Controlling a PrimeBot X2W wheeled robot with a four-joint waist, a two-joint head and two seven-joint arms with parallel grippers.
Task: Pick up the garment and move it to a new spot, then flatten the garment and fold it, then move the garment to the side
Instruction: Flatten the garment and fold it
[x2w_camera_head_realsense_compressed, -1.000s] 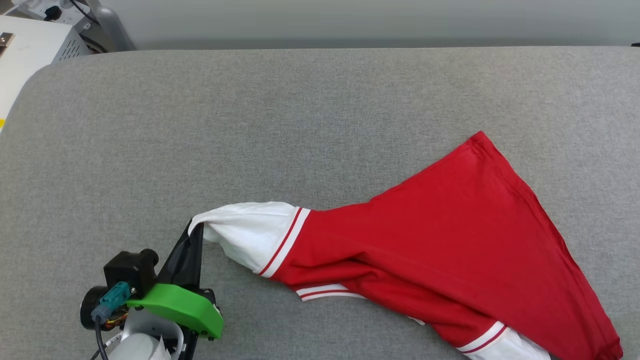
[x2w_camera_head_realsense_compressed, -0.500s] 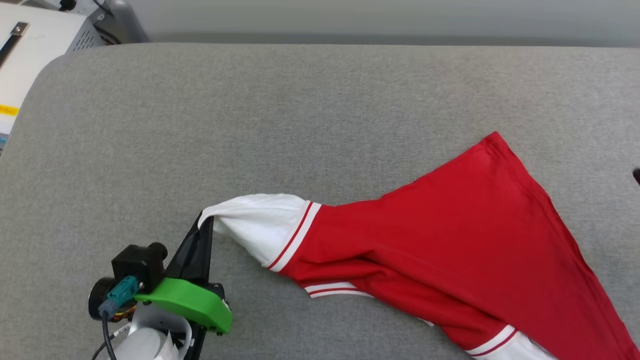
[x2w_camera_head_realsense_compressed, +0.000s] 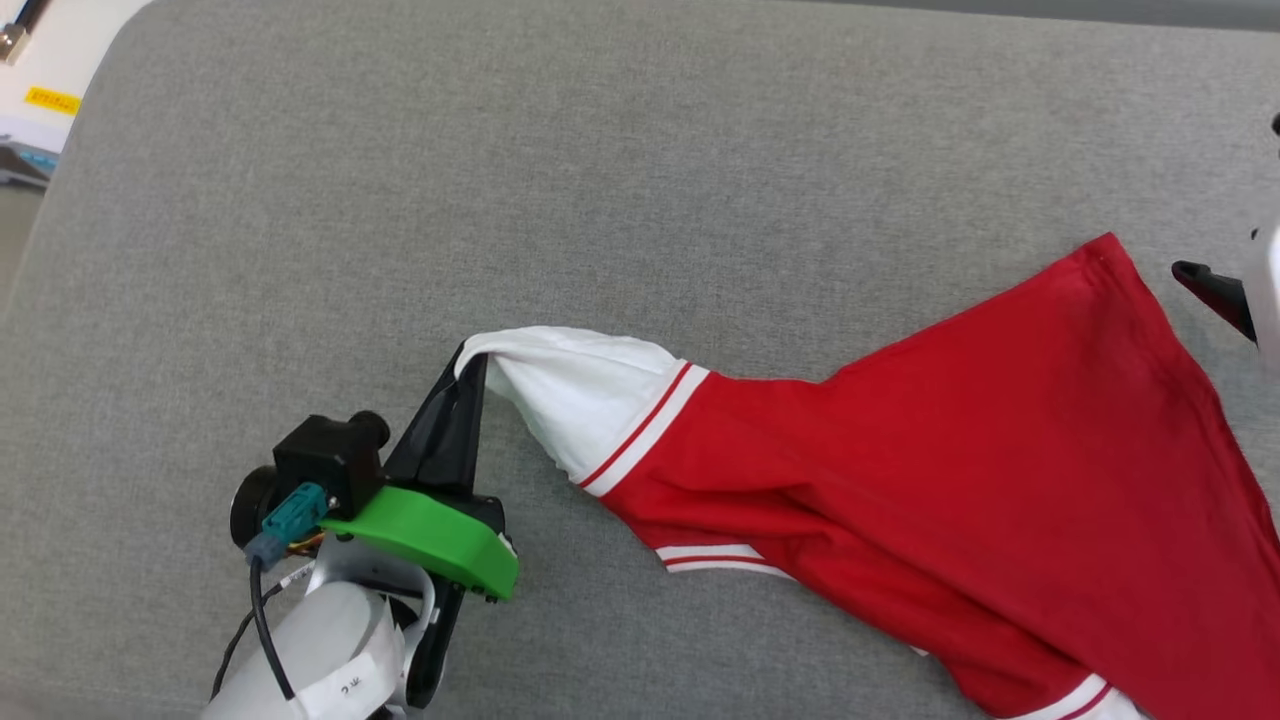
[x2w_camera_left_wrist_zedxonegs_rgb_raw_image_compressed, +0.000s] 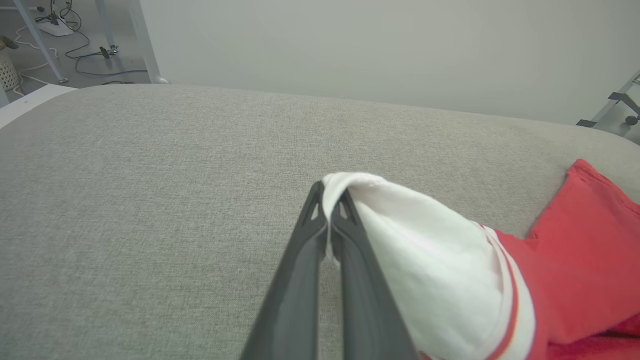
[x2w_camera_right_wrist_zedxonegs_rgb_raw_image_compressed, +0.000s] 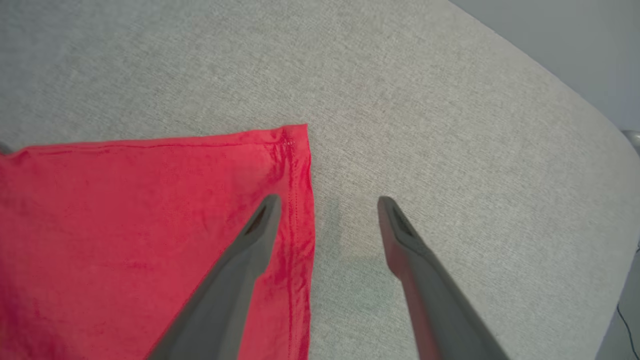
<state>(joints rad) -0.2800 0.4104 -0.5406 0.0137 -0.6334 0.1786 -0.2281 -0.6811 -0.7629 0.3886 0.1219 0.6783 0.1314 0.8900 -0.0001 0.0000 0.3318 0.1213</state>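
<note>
The garment (x2w_camera_head_realsense_compressed: 950, 470), red with white sleeves and red-white striped trim, lies spread across the right half of the grey padded table (x2w_camera_head_realsense_compressed: 500, 180). My left gripper (x2w_camera_head_realsense_compressed: 470, 368) is shut on the tip of one white sleeve (x2w_camera_left_wrist_zedxonegs_rgb_raw_image_compressed: 425, 260), which is pulled out to the left; the left wrist view shows its fingers (x2w_camera_left_wrist_zedxonegs_rgb_raw_image_compressed: 300, 270) pinching the cloth. My right gripper (x2w_camera_right_wrist_zedxonegs_rgb_raw_image_compressed: 327, 202) is open just above the garment's far red hem corner (x2w_camera_right_wrist_zedxonegs_rgb_raw_image_compressed: 287, 142), one finger over the cloth, the other over bare table. One of its fingers (x2w_camera_head_realsense_compressed: 1215, 293) pokes into the head view's right edge.
A white unit with a yellow label (x2w_camera_head_realsense_compressed: 50, 90) stands off the table's far left corner. The table's rounded edge (x2w_camera_right_wrist_zedxonegs_rgb_raw_image_compressed: 575, 95) runs close beyond the right gripper. Cables and metal legs (x2w_camera_left_wrist_zedxonegs_rgb_raw_image_compressed: 75, 45) are on the floor behind the table.
The head camera has tilted down and turned, shifting the whole picture. A finger of the right gripper has come into view at the right edge. The left gripper still holds the sleeve.
</note>
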